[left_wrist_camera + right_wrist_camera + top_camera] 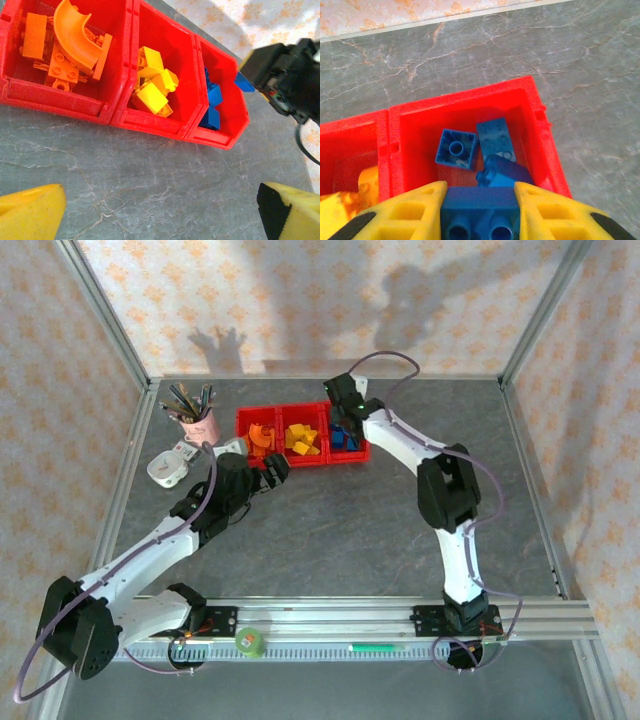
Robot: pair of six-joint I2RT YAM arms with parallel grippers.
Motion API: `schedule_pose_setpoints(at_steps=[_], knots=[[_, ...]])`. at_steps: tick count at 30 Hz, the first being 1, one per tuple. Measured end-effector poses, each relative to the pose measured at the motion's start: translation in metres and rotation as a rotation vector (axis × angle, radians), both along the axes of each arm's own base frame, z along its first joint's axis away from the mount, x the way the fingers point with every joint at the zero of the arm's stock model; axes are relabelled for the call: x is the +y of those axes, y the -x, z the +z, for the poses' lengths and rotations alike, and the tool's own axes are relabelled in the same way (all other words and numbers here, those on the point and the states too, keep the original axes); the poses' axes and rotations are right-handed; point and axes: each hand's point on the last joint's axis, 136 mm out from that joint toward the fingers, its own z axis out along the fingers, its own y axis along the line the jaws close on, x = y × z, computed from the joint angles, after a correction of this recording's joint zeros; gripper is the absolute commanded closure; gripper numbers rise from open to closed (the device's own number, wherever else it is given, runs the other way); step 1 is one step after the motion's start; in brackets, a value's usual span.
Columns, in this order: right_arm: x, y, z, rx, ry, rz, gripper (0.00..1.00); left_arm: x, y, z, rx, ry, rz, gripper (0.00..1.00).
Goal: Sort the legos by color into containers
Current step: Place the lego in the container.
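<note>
We're pinching a blue lego [479, 214] by its flat sides in the right gripper [479, 194] at the blue container [460, 102] rim; it's looking light, rigid, slick; left gripper [160, 215] gaping wide

Bare table [350, 530] before the containers [300, 462]; pink cup [198, 425] crowds left.

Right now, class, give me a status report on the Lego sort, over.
Left jaws wide open, short of the containers. Right jaws clamped on a blue brick over the end bin holding blues. Nothing blocking the drop.

Red containers [150, 129] hold orange, yellow, blue legos [150, 95] separately, one blue brick [479, 207] gripped above.
</note>
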Motion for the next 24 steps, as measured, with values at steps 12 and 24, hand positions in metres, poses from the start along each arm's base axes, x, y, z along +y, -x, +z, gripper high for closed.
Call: schedule_pose_setpoints(at_steps=[12,24], knots=[[0.01,-0.007,-0.011,0.024,0.026,0.059,0.3,0.0,-0.006,-0.002,0.001,0.001,0.005,0.01],[-0.055,0.071,0.119,-0.249,-0.12,0.011,0.0,0.049,-0.01,0.014,-0.056,-0.088,0.134,0.01]])
